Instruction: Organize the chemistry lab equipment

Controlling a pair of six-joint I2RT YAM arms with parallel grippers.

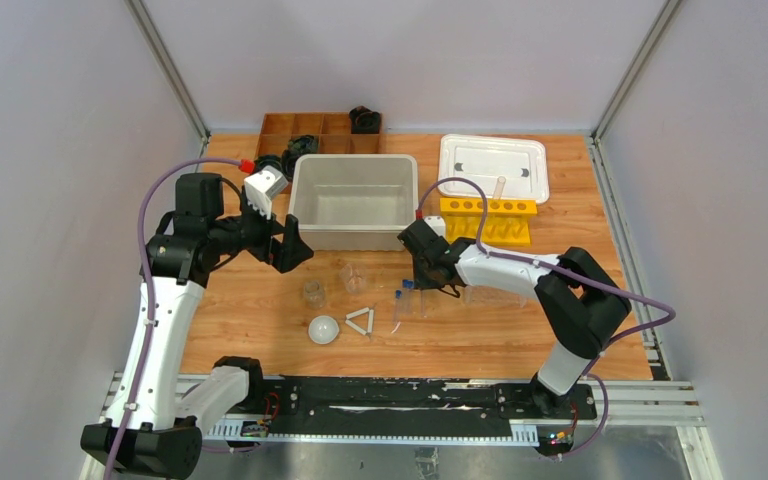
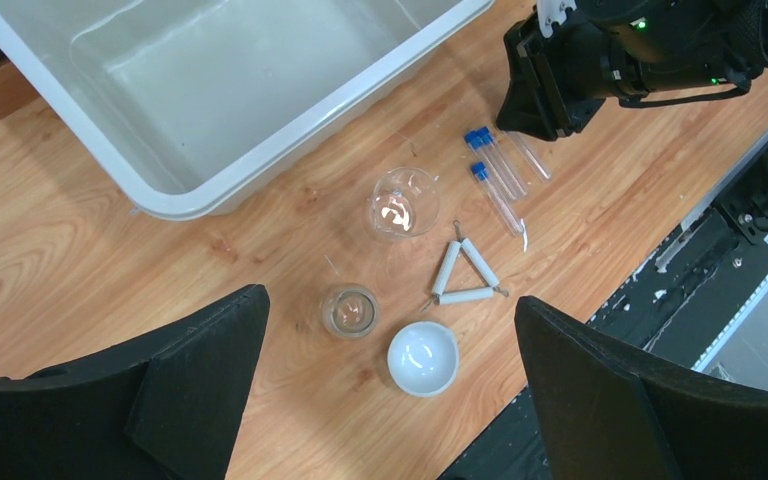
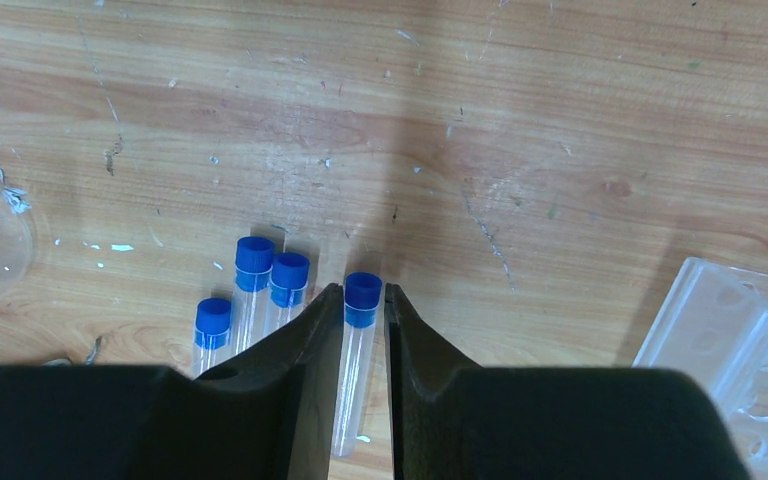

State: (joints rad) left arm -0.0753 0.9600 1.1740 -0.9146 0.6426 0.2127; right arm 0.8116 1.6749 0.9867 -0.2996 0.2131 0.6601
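Observation:
My right gripper (image 3: 364, 292) is low over the table, closing on a thin clear blue-capped tube (image 3: 358, 350); in the top view it (image 1: 422, 282) is right of centre. Three more blue-capped tubes (image 3: 252, 270) lie just left of it. My left gripper (image 2: 390, 380) is open and empty, high above the table (image 1: 278, 232). Below it stand two small clear beakers (image 2: 349, 310) (image 2: 402, 203), a white bowl (image 2: 423, 357) and a white triangle (image 2: 465, 273). The clear plastic rack (image 3: 750, 350) lies right of the tubes. The yellow rack (image 1: 487, 220) stands further back.
A white bin (image 1: 352, 160) stands at the back centre. A white tray (image 1: 492, 165) lies behind the yellow rack. A brown wooden divided tray (image 1: 305, 125) with black coiled objects (image 1: 365, 118) is at the back left. The black rail (image 1: 390, 395) runs along the near edge.

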